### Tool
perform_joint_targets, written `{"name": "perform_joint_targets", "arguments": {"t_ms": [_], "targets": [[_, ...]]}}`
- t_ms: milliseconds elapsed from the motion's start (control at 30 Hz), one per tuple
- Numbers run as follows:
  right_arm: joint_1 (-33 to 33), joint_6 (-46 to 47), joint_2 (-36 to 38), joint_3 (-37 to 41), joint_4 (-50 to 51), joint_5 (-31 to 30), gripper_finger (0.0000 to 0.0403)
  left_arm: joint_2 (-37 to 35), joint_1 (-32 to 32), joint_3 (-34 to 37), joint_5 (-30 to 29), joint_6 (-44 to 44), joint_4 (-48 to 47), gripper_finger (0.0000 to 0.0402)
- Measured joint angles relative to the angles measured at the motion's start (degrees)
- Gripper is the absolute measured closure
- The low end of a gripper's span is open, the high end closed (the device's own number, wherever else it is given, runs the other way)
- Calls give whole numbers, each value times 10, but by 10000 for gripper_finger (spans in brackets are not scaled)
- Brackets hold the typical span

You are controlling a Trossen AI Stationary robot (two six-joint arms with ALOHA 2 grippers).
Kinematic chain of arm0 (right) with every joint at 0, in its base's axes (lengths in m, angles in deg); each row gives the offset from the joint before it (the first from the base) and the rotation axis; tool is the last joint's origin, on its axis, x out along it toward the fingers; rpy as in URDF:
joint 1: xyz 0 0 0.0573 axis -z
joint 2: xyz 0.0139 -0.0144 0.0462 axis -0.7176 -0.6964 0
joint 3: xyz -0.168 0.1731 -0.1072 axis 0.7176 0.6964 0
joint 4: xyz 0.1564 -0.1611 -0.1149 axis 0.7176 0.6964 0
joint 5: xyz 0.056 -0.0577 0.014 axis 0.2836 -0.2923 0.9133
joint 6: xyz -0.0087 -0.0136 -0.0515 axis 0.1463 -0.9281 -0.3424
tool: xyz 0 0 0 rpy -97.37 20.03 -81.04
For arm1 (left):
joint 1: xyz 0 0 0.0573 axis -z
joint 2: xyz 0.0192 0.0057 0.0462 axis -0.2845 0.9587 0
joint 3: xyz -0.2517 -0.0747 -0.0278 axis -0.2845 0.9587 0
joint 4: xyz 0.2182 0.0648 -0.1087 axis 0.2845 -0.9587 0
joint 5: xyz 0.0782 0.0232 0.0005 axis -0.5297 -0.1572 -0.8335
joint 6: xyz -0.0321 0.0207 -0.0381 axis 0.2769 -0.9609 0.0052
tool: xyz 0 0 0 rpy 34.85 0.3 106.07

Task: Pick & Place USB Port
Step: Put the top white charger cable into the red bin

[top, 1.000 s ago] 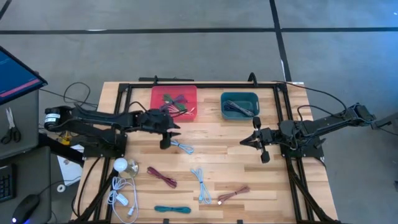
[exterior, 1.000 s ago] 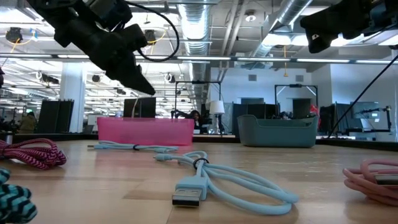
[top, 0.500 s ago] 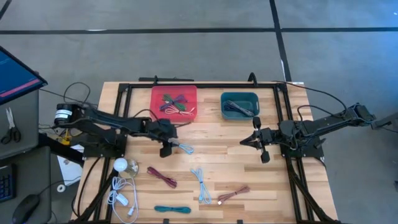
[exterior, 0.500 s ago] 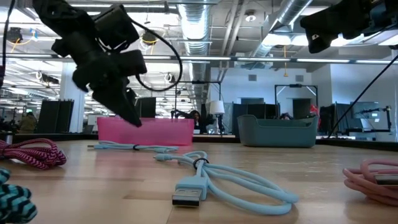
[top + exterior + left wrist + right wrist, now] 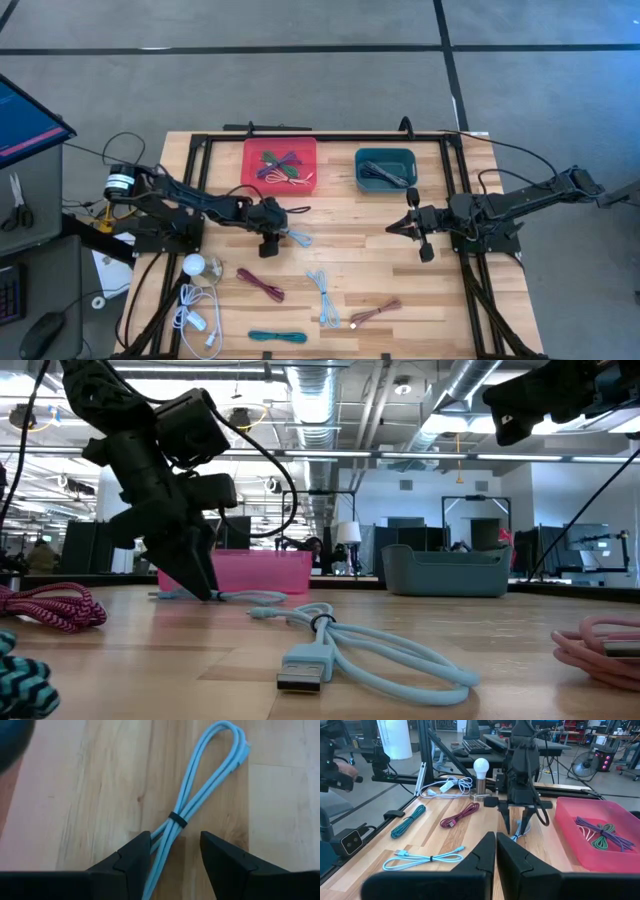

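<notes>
Left gripper (image 5: pixel 175 851) lowered onto wooden tabletop (image 5: pixel 350 260) just in front of the pink rectangular plastic bin (image 5: pixel 279 166) at the far edge, fingers (image 5: pixel 131 855) spread, straddling the tied end of a light-blue coiled USB cable (image 5: pixel 200 795), not clamped on it. Cable flat on the wood, bound by a black tie. Right gripper (image 5: pixel 412 228) clenched, empty, raised above the right side, near the teal rectangular plastic bin (image 5: pixel 385 168).

text: none legible | labels: none | signs: none
</notes>
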Motion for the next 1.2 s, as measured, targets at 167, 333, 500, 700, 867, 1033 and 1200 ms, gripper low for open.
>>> {"name": "perform_joint_targets", "arguments": {"t_ms": [167, 333, 500, 700, 867, 1033, 1200], "targets": [[0, 0, 0, 0, 0, 0, 395, 2, 0, 0, -5, 0, 0, 251], [0, 0, 0, 0, 0, 0, 395, 3, -1, 1, -11, 0, 0, 312], [0, 0, 0, 0, 0, 0, 395, 3, -2, 1, -13, 0, -2, 383], [0, 0, 0, 0, 0, 0, 395, 2, -1, 2, -9, 2, 13, 382], [0, 0, 0, 0, 0, 0, 395, -26, 5, 5, -2, -12, 27, 389], [0, 0, 0, 0, 0, 0, 395, -84, 8, 4, -33, -45, 32, 390], [0, -1, 0, 0, 0, 0, 395, -162, 8, 3, -95, -110, 34, 389]]}}
